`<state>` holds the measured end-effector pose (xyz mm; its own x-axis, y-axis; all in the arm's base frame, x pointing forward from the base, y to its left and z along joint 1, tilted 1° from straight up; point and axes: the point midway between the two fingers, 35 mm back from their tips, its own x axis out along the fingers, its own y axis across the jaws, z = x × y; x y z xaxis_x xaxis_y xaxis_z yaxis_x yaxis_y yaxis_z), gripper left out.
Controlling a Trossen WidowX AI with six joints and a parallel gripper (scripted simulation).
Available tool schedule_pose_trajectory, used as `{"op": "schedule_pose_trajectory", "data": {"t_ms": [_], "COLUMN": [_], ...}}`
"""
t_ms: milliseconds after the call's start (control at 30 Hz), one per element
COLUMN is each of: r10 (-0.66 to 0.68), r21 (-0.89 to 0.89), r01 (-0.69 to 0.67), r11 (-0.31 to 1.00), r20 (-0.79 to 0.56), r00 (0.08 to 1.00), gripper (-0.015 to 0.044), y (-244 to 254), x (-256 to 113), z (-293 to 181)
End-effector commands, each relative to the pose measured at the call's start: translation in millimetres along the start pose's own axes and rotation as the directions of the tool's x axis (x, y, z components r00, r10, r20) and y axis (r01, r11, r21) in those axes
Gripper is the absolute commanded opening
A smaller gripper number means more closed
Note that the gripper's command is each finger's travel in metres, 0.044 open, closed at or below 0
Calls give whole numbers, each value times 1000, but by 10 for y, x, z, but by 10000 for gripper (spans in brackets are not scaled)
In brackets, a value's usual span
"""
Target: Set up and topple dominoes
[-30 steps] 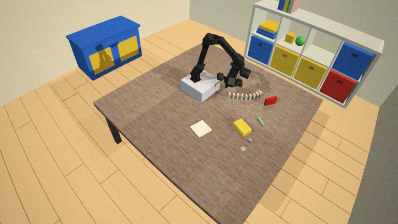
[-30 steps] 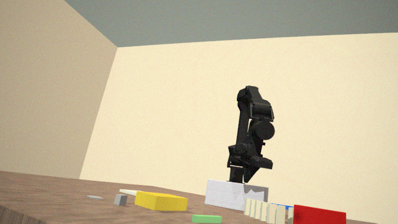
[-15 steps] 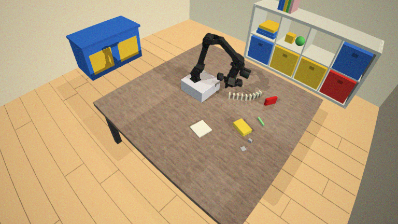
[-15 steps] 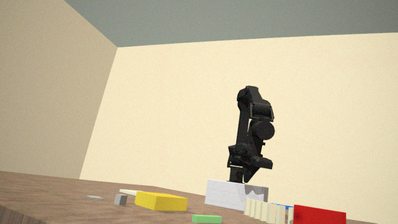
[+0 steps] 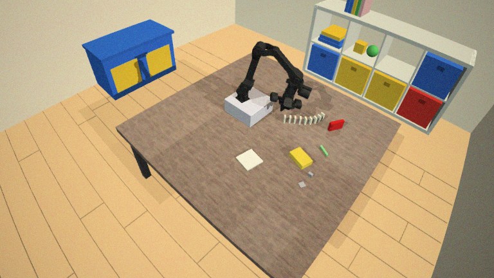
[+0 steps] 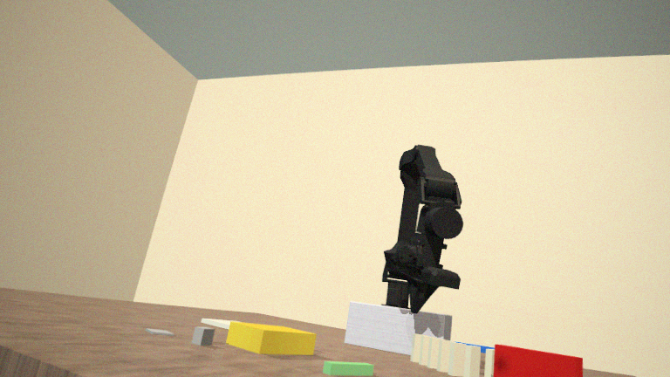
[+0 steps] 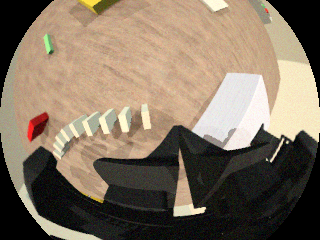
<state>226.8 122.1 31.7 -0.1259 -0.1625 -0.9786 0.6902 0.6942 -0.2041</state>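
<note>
A curved row of several cream dominoes (image 5: 305, 120) (image 6: 456, 358) (image 7: 91, 123) stands upright near the arm's base. The row's end domino on the base side (image 5: 284, 118) (image 7: 145, 116) is upright, with a small gap to its neighbour. My gripper (image 5: 283, 109) (image 6: 415, 311) (image 7: 177, 129) is shut with nothing seen between the fingertips. It points down above the table, close to that base-side end, and I see no contact with the row. No loose cream domino shows; the gripper hides some of the table behind it.
A red block (image 5: 336, 125) (image 6: 537, 362) (image 7: 37, 126) stands beyond the row's far end. A green bar (image 5: 323, 150) (image 6: 347, 368) (image 7: 48, 44), yellow block (image 5: 300, 157) (image 6: 269, 339), cream tile (image 5: 249, 159) and two small grey pieces lie farther out. The white base (image 5: 237, 110) (image 7: 232, 107) is beside the gripper.
</note>
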Motion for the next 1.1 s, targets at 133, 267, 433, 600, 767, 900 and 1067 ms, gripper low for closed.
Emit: {"op": "schedule_pose_trajectory", "data": {"t_ms": [133, 267, 433, 600, 767, 900, 1067], "r10": [-24, -24, -23, -22, -21, -25, -24], "r21": [4, 4, 4, 4, 4, 4, 13], "r01": [24, 24, 23, 22, 21, 25, 24], "r11": [1000, 1000, 1000, 1000, 1000, 1000, 1000], "r20": [-2, -2, -2, -2, -2, -8, -14], "r00": [1000, 1000, 1000, 1000, 1000, 1000, 1000], "gripper": [0, 0, 0, 0, 0, 0, 0], "y": [95, 105, 182, 262, 343, 324, 451], "x": [686, 683, 660, 638, 616, 594, 226], "z": [-24, -23, -17, -11, -7, -5, 8]}}
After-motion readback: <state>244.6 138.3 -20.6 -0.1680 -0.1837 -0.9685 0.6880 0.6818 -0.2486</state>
